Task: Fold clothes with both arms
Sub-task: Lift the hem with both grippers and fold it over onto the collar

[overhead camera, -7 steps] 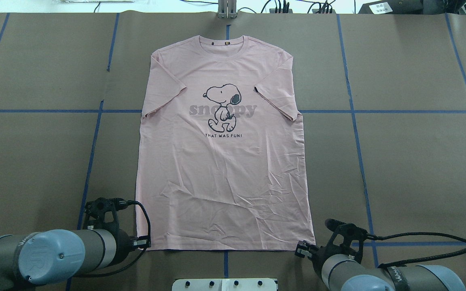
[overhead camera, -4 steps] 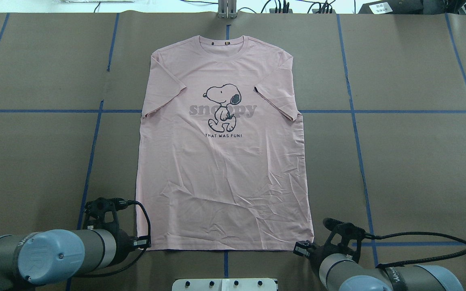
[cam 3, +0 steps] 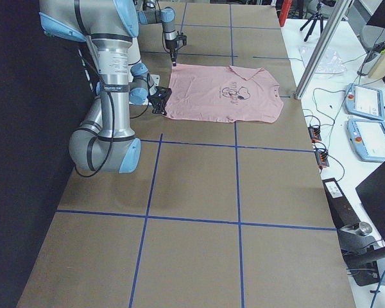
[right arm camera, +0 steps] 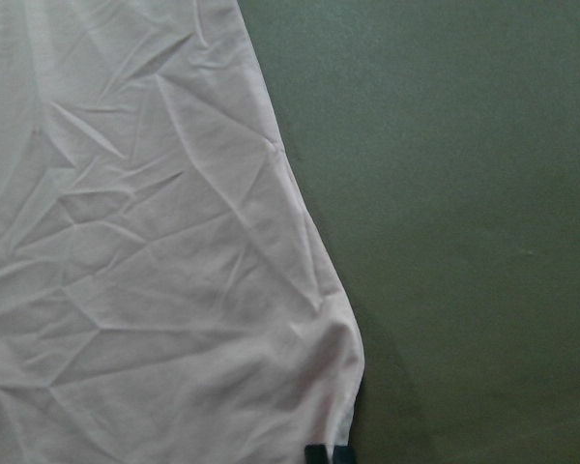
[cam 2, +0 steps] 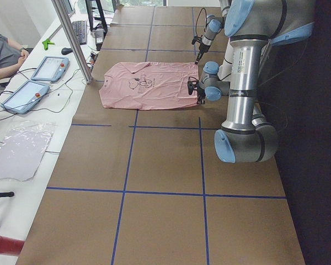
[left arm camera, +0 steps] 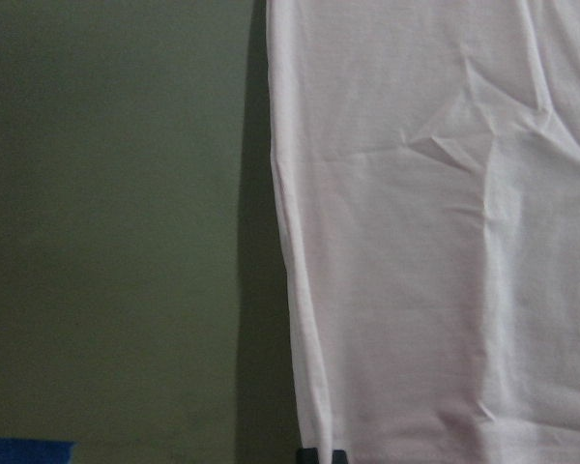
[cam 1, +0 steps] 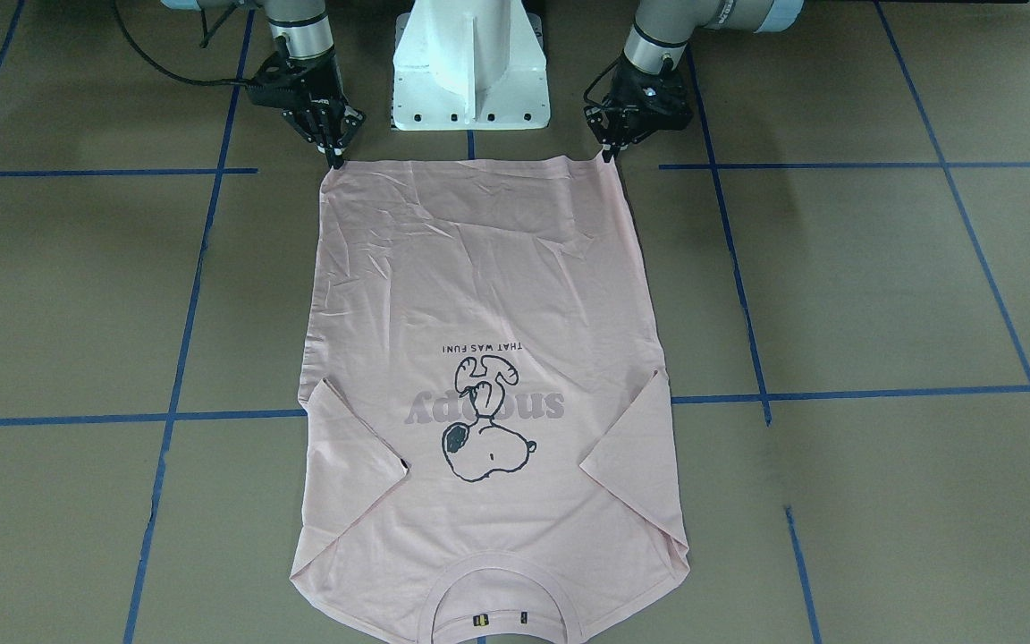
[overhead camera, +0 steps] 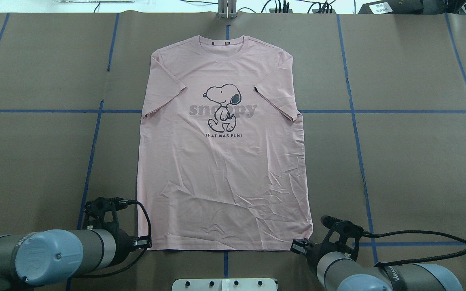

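Note:
The pale pink T-shirt [overhead camera: 225, 161] lies flat and face up on the brown table, collar far from me and hem nearest. In the front-facing view [cam 1: 479, 295] its dog print reads upside down. My left gripper [overhead camera: 146, 243] stands at the hem's left corner, its tips [left arm camera: 314, 455] close together at the cloth edge [left arm camera: 435, 242]. My right gripper [overhead camera: 297, 246] stands at the hem's right corner, tips [right arm camera: 327, 453] close together where the cloth [right arm camera: 145, 271] is bunched up. Both grippers [cam 1: 609, 156] [cam 1: 334, 161] point down onto the corners.
The white pedestal base [cam 1: 470, 63] stands just behind the hem, between the arms. Blue tape lines [overhead camera: 354, 121] cross the table cover. Tablets [cam 2: 27, 91] and cables lie past the far edge, where an operator [cam 2: 3, 52] sits.
My right gripper has moved slightly inward and forward, and the hem's right corner has drawn in with it. My left gripper has stayed put.

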